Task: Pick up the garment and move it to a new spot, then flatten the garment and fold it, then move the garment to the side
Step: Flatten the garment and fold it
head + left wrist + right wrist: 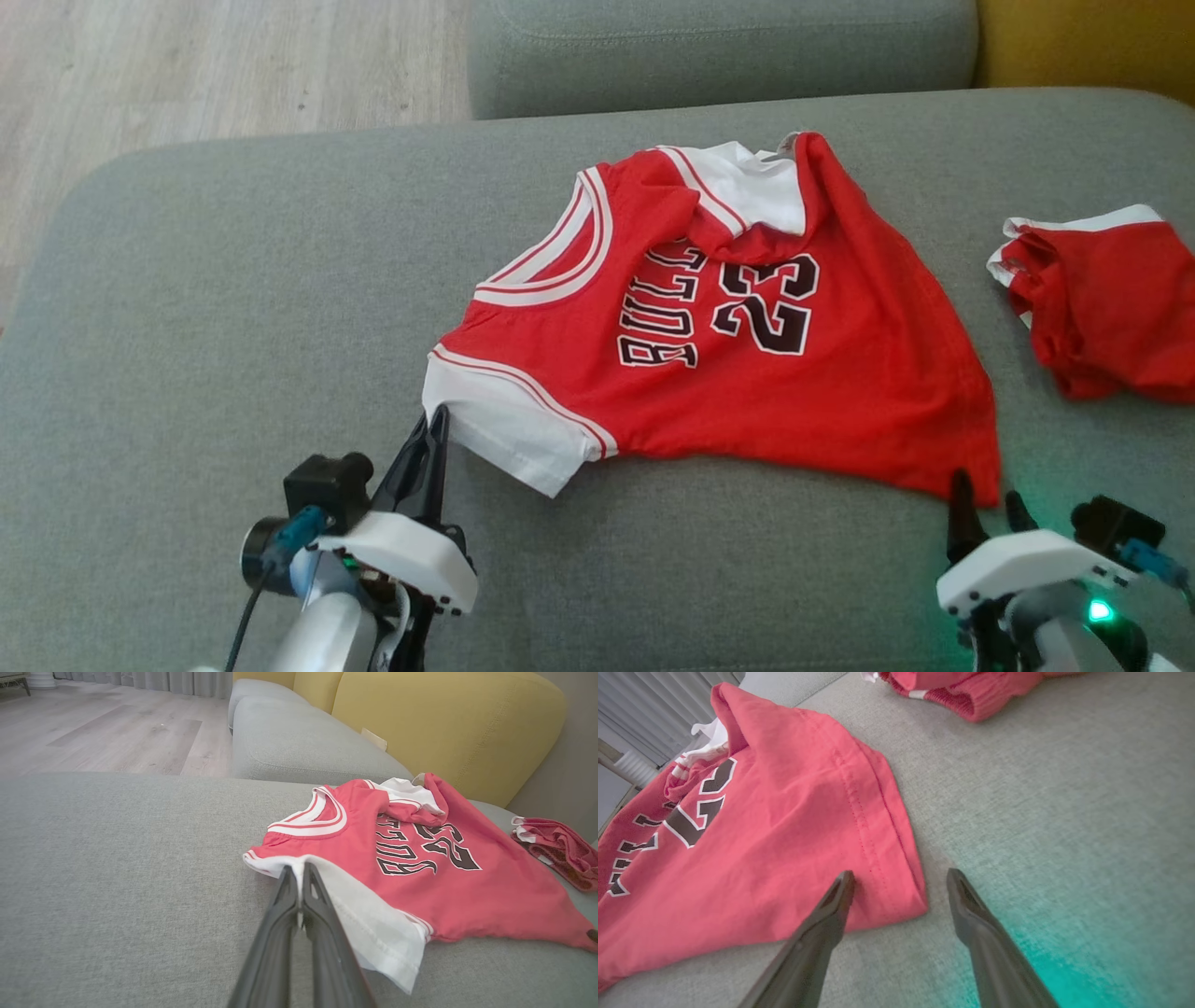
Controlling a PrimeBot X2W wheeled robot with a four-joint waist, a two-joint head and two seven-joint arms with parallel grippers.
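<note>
Jersey: the red jersey (747,392) is lying in the middle of the grey seat cushion (233,280), print side up and rumpled rather than flat.
My left gripper (437,420): my fingers are pressing together on the edge of the near white sleeve (504,429), and a sliver of white cloth is showing between them in my left wrist view.
My right gripper (985,492): my fingers are spreading wide at the hem corner (887,858), one tip hovering over the red cloth and the other over bare cushion, gripping nothing.
In the way: the far white sleeve (756,191) is flopping over onto the chest, with a red fold beneath it covering the top of the black lettering (719,303).
To my right: a second red garment (1111,308) is sitting bunched up on the same cushion, apart from the jersey.
Behind: another grey cushion (719,56) is butting against this one, and a yellow backrest (444,723) is rising beyond the jersey.
Beyond the cushion's left edge: wooden floor (215,65) is showing.
Light: a green lamp (1100,611) is glowing on my right wrist.
</note>
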